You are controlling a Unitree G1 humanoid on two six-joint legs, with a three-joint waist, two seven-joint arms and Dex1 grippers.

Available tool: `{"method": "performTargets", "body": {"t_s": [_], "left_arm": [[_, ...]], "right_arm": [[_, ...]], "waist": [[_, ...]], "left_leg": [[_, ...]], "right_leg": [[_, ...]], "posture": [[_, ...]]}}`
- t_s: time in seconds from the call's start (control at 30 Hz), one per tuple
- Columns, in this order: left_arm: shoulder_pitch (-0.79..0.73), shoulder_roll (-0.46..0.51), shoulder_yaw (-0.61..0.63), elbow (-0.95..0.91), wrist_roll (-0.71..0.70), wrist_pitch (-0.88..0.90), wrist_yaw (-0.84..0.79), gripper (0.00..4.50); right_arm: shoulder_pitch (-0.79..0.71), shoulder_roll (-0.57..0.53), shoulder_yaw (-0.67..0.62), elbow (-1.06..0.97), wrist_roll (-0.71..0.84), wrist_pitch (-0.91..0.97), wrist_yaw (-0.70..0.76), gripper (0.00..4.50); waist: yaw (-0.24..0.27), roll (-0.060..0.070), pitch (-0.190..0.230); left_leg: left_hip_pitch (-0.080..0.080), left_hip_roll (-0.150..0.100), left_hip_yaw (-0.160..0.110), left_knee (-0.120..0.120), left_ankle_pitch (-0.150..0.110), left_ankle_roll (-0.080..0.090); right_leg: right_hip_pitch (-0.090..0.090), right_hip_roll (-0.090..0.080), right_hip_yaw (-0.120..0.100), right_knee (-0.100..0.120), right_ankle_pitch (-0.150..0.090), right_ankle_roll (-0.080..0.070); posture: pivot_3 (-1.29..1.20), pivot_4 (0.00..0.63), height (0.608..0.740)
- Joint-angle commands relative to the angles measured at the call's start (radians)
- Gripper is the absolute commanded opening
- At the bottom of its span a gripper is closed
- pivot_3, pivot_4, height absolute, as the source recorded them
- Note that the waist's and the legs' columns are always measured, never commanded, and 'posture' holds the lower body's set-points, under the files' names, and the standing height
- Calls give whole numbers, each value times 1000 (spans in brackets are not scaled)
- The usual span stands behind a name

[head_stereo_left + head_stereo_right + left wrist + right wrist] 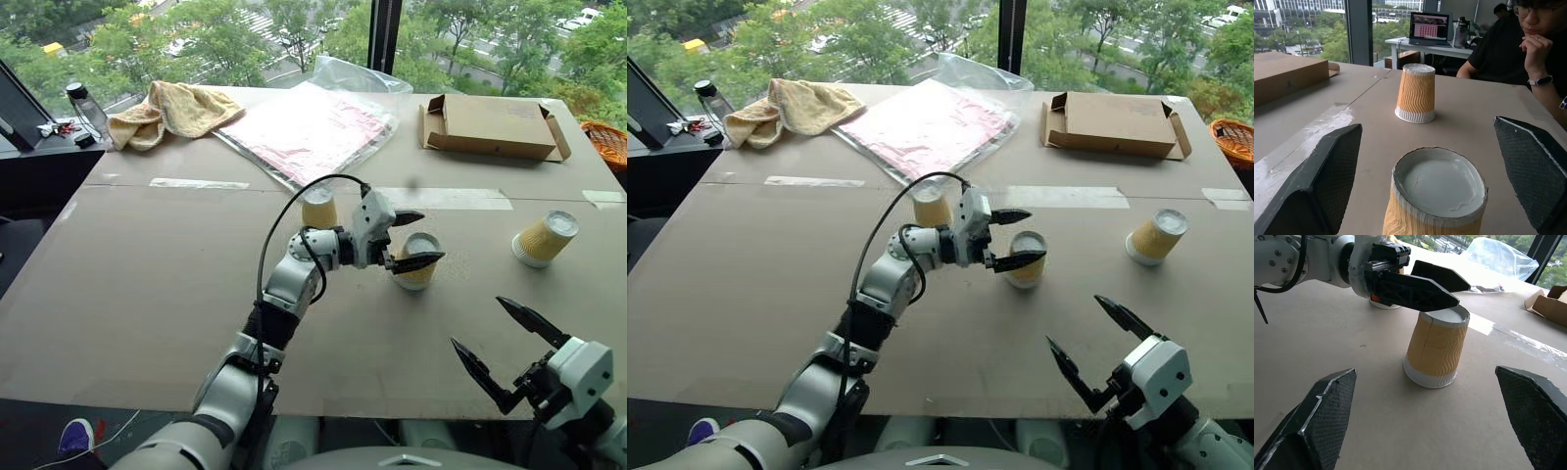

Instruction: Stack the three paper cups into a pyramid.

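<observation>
Three paper cups stand upside down on the cardboard-covered table (147,294). The middle cup (419,262) sits between the fingers of my left gripper (431,236), which is open around its upturned base; the left wrist view shows a gap on each side of this cup (1437,196). Another cup (319,209) stands just behind that gripper's wrist. The third cup (545,238) stands apart to the right, also seen as the far cup (1416,93). My right gripper (477,321) hovers open near the table's front edge, facing the middle cup (1436,350), holding nothing.
At the back lie a flat cardboard box (490,125), a plastic bag with a pink sheet (313,127), a yellow towel (176,108) and a bottle (86,108). An orange basket (607,142) sits off the right edge. A person (1518,49) sits beside the table.
</observation>
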Motion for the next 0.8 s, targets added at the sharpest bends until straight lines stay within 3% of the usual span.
{"method": "performTargets", "body": {"t_s": [0.03, 0.23, 0.4, 0.57, 0.8], "left_arm": [[67, 77, 106, -191, -108, 99, 21, 4418], [334, 231, 242, -405, -205, 184, 48, 4418], [492, 290, 304, -313, -106, 104, 118, 4418], [331, 285, 323, -189, -86, 100, 192, 4418], [67, 268, 251, 66, -30, 22, 104, 4418]], "right_arm": [[-44, -25, 2, -16, 37, 25, 13, 4500], [-144, -64, -12, 42, 98, 56, 52, 4500], [-210, -97, -55, 77, 207, 81, 102, 4500], [-240, -164, -111, 47, 365, 132, 172, 4500], [-281, -194, -134, 8, 410, 178, 151, 4500]], "waist": [[0, 1, 0], [4, 1, 0], [12, 1, 0], [31, 1, 0], [26, 0, 0]], "left_leg": [[1, 0, 0, 0, 0, 0], [1, 0, 0, 0, 0, 0], [2, 0, 0, 1, 0, 0], [1, 0, -2, 2, 0, 0], [0, -1, -1, 3, 0, 0]], "right_leg": [[0, 0, 0, 1, 0, 0], [1, 0, 0, 1, 0, 0], [1, -1, 0, 1, -2, -3], [1, -1, -3, 1, -2, -3], [2, 0, -1, 1, 1, 0]], "posture": [[0, 150, 740], [0, 150, 740], [0, 150, 740], [0, 150, 740], [0, 150, 740]]}}
